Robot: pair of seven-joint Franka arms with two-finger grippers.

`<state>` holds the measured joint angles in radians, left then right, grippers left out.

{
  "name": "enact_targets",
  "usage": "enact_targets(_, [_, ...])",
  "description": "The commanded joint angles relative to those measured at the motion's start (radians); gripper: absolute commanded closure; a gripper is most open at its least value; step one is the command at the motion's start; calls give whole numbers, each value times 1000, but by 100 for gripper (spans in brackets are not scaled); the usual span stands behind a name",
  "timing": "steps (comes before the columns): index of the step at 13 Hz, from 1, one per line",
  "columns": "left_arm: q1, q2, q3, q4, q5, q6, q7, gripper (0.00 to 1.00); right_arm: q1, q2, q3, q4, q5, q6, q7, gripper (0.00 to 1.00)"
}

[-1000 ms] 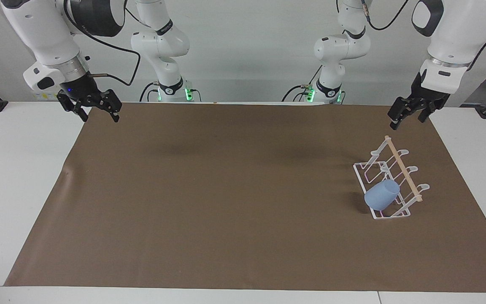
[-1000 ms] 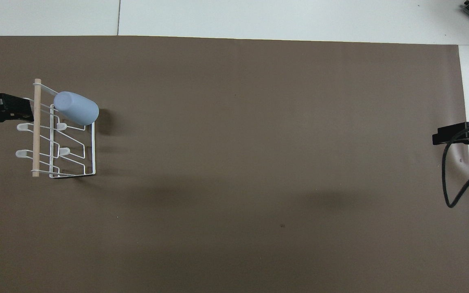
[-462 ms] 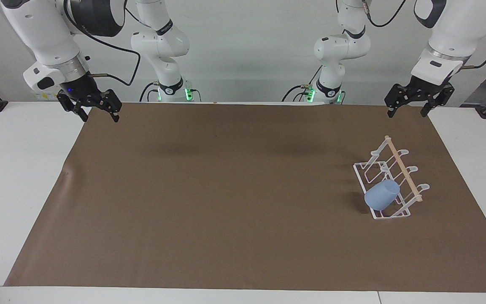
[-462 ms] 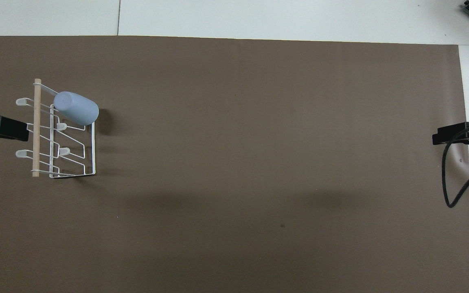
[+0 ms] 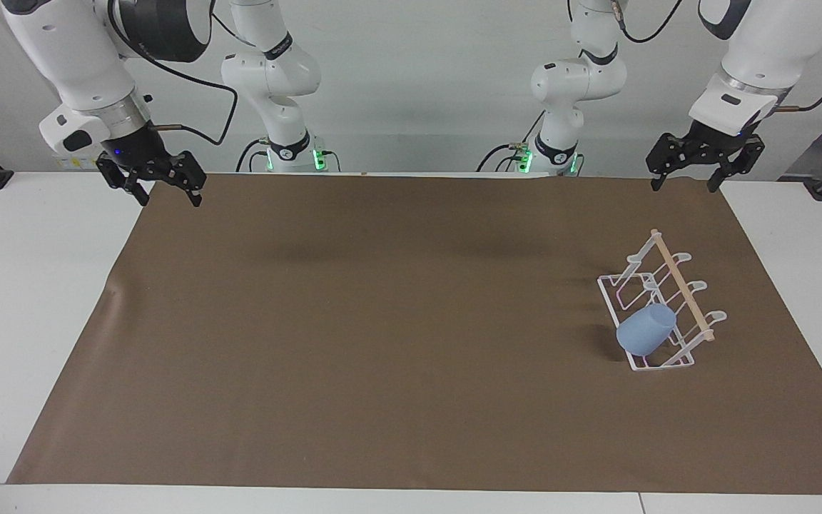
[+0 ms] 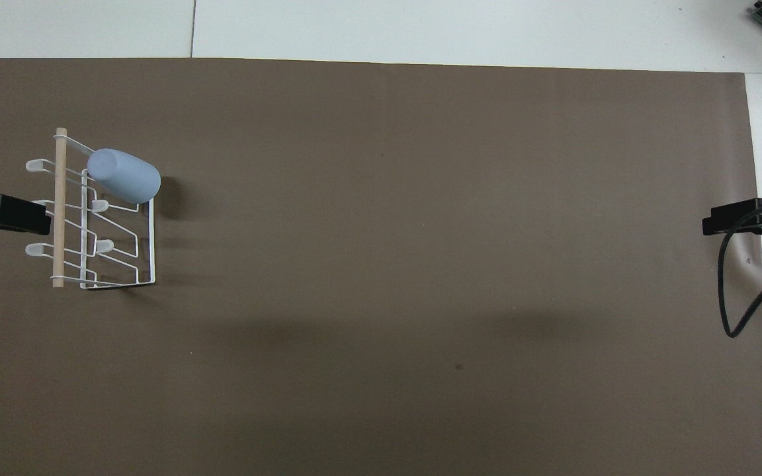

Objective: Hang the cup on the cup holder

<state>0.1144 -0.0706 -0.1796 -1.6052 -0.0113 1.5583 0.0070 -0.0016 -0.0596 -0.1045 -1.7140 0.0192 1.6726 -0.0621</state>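
Note:
The light-blue cup (image 5: pixel 645 330) sits upside down and tilted on the cup holder's prong farthest from the robots; it also shows in the overhead view (image 6: pixel 123 175). The white wire cup holder (image 5: pixel 676 275) with its wooden rod (image 6: pixel 59 264) stands on the brown mat toward the left arm's end of the table. My left gripper (image 5: pixel 683 184) is open and empty, raised high over the holder. In the overhead view the left gripper (image 6: pixel 40 215) shows beside the rod. My right gripper (image 5: pixel 168 200) is open and empty, and that arm waits over the mat's other side (image 6: pixel 708 225).
A brown mat (image 5: pixel 382 343) covers most of the white table (image 5: pixel 33 300). A black cable (image 6: pixel 728 297) hangs from the right arm over the mat's edge. The holder's other prongs (image 5: pixel 696 287) carry nothing.
My left gripper has risen and turned level, moving over the holder toward the robots' end. The cup, the holder and the right arm have not moved.

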Motion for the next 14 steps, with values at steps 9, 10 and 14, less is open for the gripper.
enact_targets(9, [13, -21, -3, -15, -41, -32, -39, 0, 2, -22, 0, -21, -1, 9, -1, 0])
enact_targets(10, [14, -23, -3, -16, -41, -47, -36, 0, 2, -22, 0, -21, -1, 9, -1, 0])
enact_targets(14, [8, -29, -5, -27, -39, -55, -18, 0, 2, -22, 0, -21, 1, 9, -1, 0])
